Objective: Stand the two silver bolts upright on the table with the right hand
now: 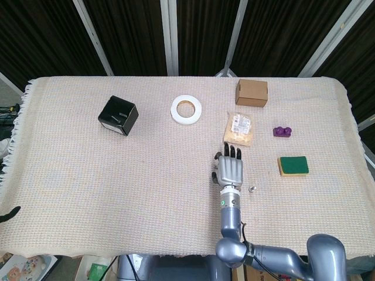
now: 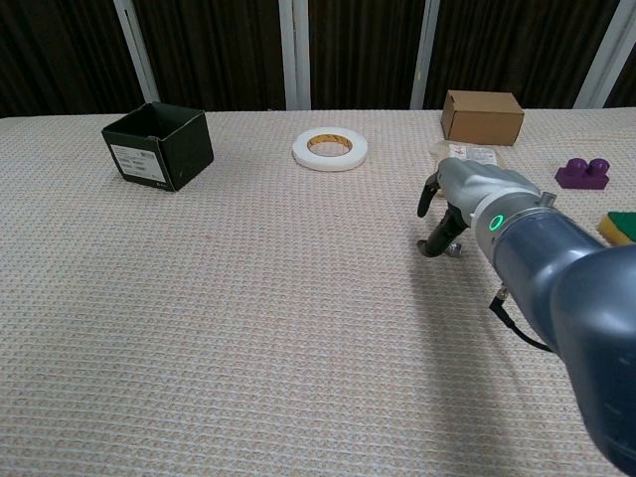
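No text can be read with certainty anywhere; the black box [image 2: 159, 145] carries a white label on its front side, but the print is too small to read. The packet [image 1: 238, 128] has a red and white label, also not legible.

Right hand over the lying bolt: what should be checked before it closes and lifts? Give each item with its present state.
1. Right hand is above the lying bolt: ok.
2. Fingers actually touching that bolt: cannot tell; the hand hides it in the head view.
3. Second bolt already upright: ok, it stands on its head.
4. Snack packet lies clear of the hand: ok.
5. Left hand out of the way: ok, it shows only at the far left edge of the head view.
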Available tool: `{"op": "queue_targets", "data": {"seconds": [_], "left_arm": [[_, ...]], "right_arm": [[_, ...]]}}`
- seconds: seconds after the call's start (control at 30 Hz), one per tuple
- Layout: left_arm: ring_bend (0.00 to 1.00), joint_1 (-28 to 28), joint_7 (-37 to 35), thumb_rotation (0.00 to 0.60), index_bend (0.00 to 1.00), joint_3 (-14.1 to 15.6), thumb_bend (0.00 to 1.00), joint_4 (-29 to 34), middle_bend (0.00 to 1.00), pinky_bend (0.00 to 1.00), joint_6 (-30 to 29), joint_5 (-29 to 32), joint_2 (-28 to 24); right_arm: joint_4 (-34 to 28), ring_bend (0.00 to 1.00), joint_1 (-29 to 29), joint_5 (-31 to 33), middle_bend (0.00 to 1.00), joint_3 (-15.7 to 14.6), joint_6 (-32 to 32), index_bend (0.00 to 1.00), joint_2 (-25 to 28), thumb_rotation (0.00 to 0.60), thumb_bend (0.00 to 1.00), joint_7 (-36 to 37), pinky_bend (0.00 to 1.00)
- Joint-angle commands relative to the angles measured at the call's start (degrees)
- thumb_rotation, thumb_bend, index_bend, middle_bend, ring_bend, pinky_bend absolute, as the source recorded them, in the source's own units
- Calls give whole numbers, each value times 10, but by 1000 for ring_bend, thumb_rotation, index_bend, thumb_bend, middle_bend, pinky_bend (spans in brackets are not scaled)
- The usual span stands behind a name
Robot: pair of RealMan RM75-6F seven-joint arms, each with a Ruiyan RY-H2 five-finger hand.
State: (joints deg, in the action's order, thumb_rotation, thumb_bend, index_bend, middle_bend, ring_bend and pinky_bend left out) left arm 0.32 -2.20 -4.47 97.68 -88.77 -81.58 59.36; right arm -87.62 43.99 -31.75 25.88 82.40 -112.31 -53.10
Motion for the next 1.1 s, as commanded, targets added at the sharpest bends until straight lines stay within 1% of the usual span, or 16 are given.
{"op": "queue_targets", "data": {"seconds": [0.03, 0.17, 0.43, 0.8, 1.1], "left_arm": [[7, -1, 3, 600, 136, 0, 147, 1, 123, 81, 0, 0, 1], [7, 0, 7, 600, 136, 0, 147, 2, 123, 81, -2, 1, 2], [7, -1, 4, 600, 136, -1, 147, 1, 123, 81, 1, 5, 1], [7, -2, 10, 600, 136, -1, 147, 3, 123, 81, 0, 5, 2], [7, -1, 9, 600, 136, -1, 147, 3, 123, 81, -1, 6, 2]], "right_arm": [[9, 0, -1, 3, 0, -3, -6, 398, -2, 600, 355, 5, 11], [28, 0, -1, 5, 0, -5, -19, 425, -10, 600, 355, 20, 11], [54, 0, 3, -2, 0, -6, -21, 457, -22, 600, 356, 30, 11], [67, 0, 1, 1, 0, -1, -28, 488, -18, 600, 355, 33, 11], [73, 0, 0, 3, 0, -3, -32, 499, -20, 600, 355, 35, 11]]}}
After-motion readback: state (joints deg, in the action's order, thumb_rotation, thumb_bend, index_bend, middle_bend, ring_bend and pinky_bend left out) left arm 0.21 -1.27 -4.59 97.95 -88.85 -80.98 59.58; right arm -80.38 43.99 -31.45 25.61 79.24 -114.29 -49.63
